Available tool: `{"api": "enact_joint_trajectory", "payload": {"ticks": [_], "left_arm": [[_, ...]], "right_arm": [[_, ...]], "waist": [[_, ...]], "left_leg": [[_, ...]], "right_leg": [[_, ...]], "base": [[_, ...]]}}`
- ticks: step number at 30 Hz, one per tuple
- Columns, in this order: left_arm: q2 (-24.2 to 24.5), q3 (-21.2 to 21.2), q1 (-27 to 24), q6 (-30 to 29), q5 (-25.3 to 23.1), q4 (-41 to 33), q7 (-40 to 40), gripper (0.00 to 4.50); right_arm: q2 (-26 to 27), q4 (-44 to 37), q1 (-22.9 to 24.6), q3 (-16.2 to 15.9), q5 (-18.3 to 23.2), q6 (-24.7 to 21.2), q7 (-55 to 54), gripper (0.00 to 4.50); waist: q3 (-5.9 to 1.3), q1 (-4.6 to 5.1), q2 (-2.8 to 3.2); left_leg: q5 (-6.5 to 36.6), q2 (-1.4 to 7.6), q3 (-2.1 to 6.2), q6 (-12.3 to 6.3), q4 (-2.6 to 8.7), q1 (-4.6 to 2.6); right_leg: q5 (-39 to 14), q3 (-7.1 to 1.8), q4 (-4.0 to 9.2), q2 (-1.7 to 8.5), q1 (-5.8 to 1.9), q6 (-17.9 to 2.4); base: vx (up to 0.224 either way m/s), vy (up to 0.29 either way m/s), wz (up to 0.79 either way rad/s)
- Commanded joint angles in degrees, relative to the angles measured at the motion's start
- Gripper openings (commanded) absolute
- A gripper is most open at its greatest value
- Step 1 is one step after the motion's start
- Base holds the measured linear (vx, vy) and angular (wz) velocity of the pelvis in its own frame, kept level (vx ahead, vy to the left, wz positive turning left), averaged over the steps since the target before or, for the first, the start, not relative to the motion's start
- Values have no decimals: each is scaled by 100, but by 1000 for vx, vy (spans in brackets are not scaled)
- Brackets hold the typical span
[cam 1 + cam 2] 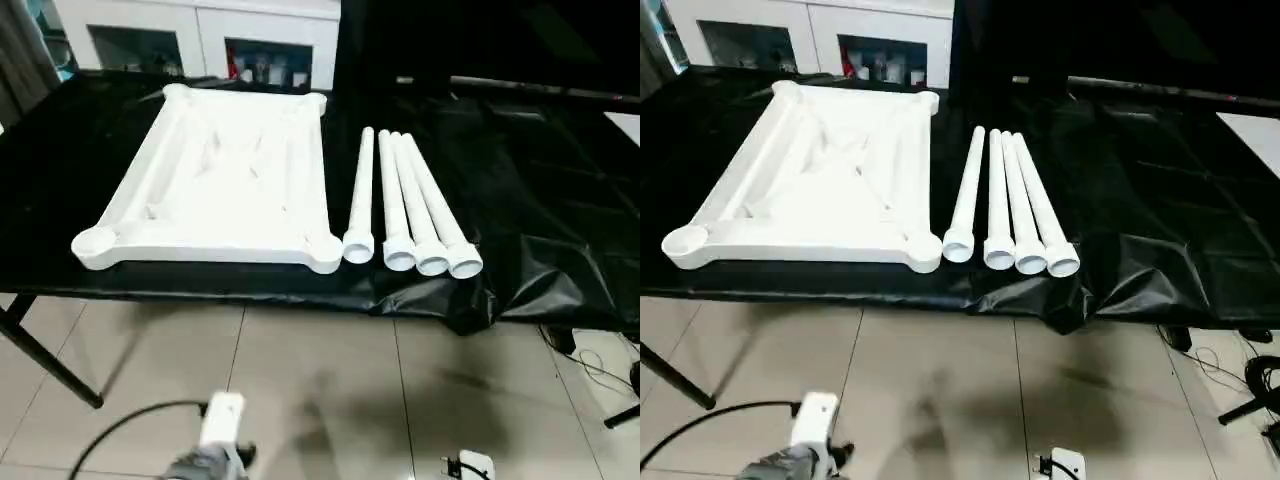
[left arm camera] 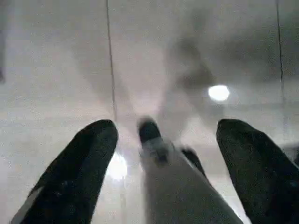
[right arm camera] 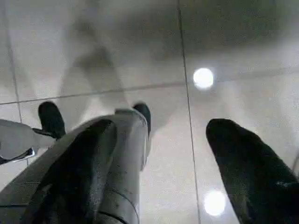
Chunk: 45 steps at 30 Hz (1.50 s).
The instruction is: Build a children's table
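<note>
The children's table lies in parts on the black-draped work table (image 1: 520,200). Its white tabletop (image 1: 230,180) rests underside up, ribs and round corner sockets showing. To its right, several white tube legs (image 1: 410,205) lie side by side, wide ends toward the table's front edge. My left gripper (image 2: 166,154) hangs over the tiled floor with its black fingers (image 2: 74,172) wide apart and nothing held. My right gripper (image 3: 173,158) is also open over the floor, fingers (image 3: 247,168) spread and empty. Both are low, well short of the parts.
Light tiled floor (image 1: 320,370) lies between me and the work table. A dark metal table leg (image 1: 45,355) slants at the left. Cables (image 1: 590,365) lie on the floor at the right. White cabinets (image 1: 200,30) stand behind. A grey-white robot limb (image 2: 173,186) shows between the left fingers.
</note>
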State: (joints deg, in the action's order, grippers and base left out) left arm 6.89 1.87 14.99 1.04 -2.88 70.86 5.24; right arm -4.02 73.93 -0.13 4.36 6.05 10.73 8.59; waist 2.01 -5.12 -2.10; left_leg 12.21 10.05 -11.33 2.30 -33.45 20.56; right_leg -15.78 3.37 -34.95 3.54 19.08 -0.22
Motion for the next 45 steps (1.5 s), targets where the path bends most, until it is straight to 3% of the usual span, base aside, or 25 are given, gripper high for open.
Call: {"api": "enact_joint_trajectory", "payload": {"ticks": [1, 3, 4, 5, 6, 8, 9, 10, 12, 14, 17, 22, 23, 24, 28, 30, 31, 34, 36, 38, 39, 40, 41, 42, 45], "left_arm": [[133, 165, -101, 571, -144, -622, 323, 424], [193, 178, -262, 795, -126, -989, 484, 444], [239, 100, -495, 1006, -6, -1516, 644, 449], [239, 100, -495, 1006, -6, -1516, 644, 450], [278, 59, -667, 1018, 68, -1913, 697, 450], [385, 67, -1217, 972, 271, -3126, 950, 450], [440, 102, -1474, 935, 345, -3645, 1053, 450], [440, 102, -1474, 935, 345, -3645, 1053, 450], [544, 187, -1980, 787, 381, -4631, 1129, 450], [582, 235, -2110, 738, 335, -4875, 1163, 450], [620, 305, -2303, 588, 280, -5226, 1278, 450], [659, 354, -2491, 406, 345, -5831, 1379, 450], [673, 339, -2567, 400, 420, -6130, 1392, 450], [688, 302, -2666, 370, 457, -6479, 1346, 450], [617, 103, -2855, 159, 758, -7311, 1211, 450], [534, -70, -2768, -118, 820, -8027, 1027, 450], [498, -116, -2725, -138, 794, -8160, 944, 450], [485, -238, -2434, -732, 826, -8474, 790, 450], [541, -298, -2132, -1044, 747, -8776, 668, 450], [536, -347, -1917, -1042, 645, -8880, 529, 450], [507, -367, -1809, -1007, 579, -8874, 436, 450], [469, -377, -1726, -987, 551, -8853, 364, 450], [453, -329, -1566, -1127, 314, -8757, 219, 450], [399, -347, -1434, -1154, 255, -8634, 96, 450], [209, -440, -994, -1273, 234, -8332, -265, 450]], "right_arm": [[18, 89, 137, -22, -108, 483, 376, 382], [-10, -130, -33, 12, -62, 579, 555, 407], [-135, -1082, -473, -3, 111, 195, 765, 413], [-135, -1082, -473, -3, 111, 195, 765, 415], [-200, -1803, -633, -26, 256, -90, 894, 418], [-305, -3288, -344, -109, 415, -325, 942, 439], [-324, -3794, -114, -130, 437, -257, 946, 439], [-324, -3794, -114, -130, 437, -257, 946, 439], [-306, -4954, 479, -160, 637, -100, 1089, 439], [-311, -5325, 657, -190, 685, -175, 1167, 439], [-374, -6050, 1044, -286, 719, -550, 1359, 439], [-629, -7043, 1539, -562, 887, -1060, 1547, 439], [-692, -7327, 1627, -572, 1007, -1140, 1621, 439], [-764, -7682, 1720, -551, 1185, -1246, 1696, 439], [-882, -8655, 1841, -364, 1707, -1635, 1672, 439], [-987, -9182, 1597, -202, 1694, -1962, 1529, 439], [-1003, -9255, 1533, -172, 1667, -2021, 1494, 439], [-959, -9272, 1077, 53, 1575, -2048, 1138, 439], [-917, -9265, 663, 267, 1653, -2217, 720, 439], [-847, -9195, 452, 371, 1663, -2404, 393, 439], [-787, -9166, 380, 394, 1640, -2501, 234, 439], [-754, -9175, 348, 366, 1562, -2598, 151, 439], [-722, -9181, 286, 279, 1362, -2721, 57, 439], [-659, -9175, 197, 230, 1377, -2802, 19, 439], [-518, -9032, -209, 79, 1353, -2977, -148, 439]], "waist": [[-127, 4, 30], [-117, 25, 44], [-103, 35, 58], [-103, 35, 58], [-154, 149, 39], [-176, 180, 28], [-148, 135, 88], [-147, 122, 76], [-165, 45, 98], [-150, -19, 82], [-138, 6, 27], [-66, 71, 60], [-66, 77, 59], [-62, 89, -9], [-82, 83, 43], [-98, 89, 154], [-94, 125, 80], [-120, 137, 97], [-129, 136, 14], [-137, 157, 43], [-156, 171, -43], [-177, 160, 6], [-181, 188, -132], [-208, 155, -46], [-196, 204, -47]], "left_leg": [[1265, 594, 277, -361, 508, -51], [1239, 584, 262, -370, 514, -56], [1214, 596, 284, -411, 542, -53], [1214, 596, 284, -411, 542, -53], [838, 575, 334, -524, 555, 87], [481, 572, 295, -720, 455, 39], [602, 588, 259, -727, 436, -12], [677, 557, 222, -690, 433, -24], [702, 544, 176, -598, 390, -110], [755, 547, 174, -558, 401, -89], [762, 509, 202, -484, 439, -23], [1401, 522, 240, -114, 536, -22], [1466, 521, 240, -87, 537, -30], [1517, 523, 233, -84, 528, -31], [1177, 500, 225, -168, 492, -42], [1042, 499, 240, -112, 482, -47], [972, 484, 226, -92, 471, -37], [823, 418, 221, -42, 429, -46], [608, 395, 216, -67, 401, -39], [461, 391, 205, -80, 386, -51], [328, 392, 193, -93, 360, -55], [150, 374, 204, -119, 346, -44], [83, 372, 183, -155, 332, -43], [-76, 361, 206, -189, 317, -46], [140, 364, 205, -92, 334, -59]], "right_leg": [[-184, -378, 480, 773, -21, -1257], [-95, -366, 459, 719, -6, -1316], [9, -356, 433, 688, -38, -1330], [9, -356, 433, 688, -38, -1330], [324, -281, 332, 672, -162, -1223], [816, -313, 299, 685, -84, -1223], [889, -340, 324, 686, -20, -1227], [906, -343, 338, 647, -9, -1207], [1090, -374, 349, 601, 46, -1223], [1334, -371, 334, 560, 30, -1149], [1004, -351, 323, 541, -26, -1075], [-469, -386, 472, 547, 13, -783], [-525, -388, 480, 542, 24, -766], [-540, -400, 491, 550, 32, -756], [48, -395, 421, 501, 33, -760], [385, -386, 380, 491, 19, -806], [556, -375, 374, 465, 1, -819], [637, -371, 347, 458, -2, -841], [638, -381, 313, 458, -25, -807], [730, -383, 306, 437, -11, -775], [923, -382, 298, 415, -23, -728], [1192, -379, 257, 414, -41, -705], [1294, -378, 265, 390, -43, -677], [1484, -377, 218, 413, -58, -664], [1274, -374, 238, 405, -31, -677]], "base": [[0, 0, 0], [0, 0, 0], [0, 0, 0], [-43, 17, -18], [-43, 17, -18], [-21, 8, -10], [0, 0, 0], [0, 0, 0], [0, 0, 0], [0, 0, 0], [0, 0, 0], [0, 0, 0], [0, 0, 0], [0, 0, 0], [0, 0, 0], [0, 0, 0], [0, 0, 0], [0, 0, 0], [0, 0, 0], [0, 0, 0], [0, 0, 0], [0, 0, 0], [0, 0, 0], [0, 0, 0], [0, 0, 0]]}}
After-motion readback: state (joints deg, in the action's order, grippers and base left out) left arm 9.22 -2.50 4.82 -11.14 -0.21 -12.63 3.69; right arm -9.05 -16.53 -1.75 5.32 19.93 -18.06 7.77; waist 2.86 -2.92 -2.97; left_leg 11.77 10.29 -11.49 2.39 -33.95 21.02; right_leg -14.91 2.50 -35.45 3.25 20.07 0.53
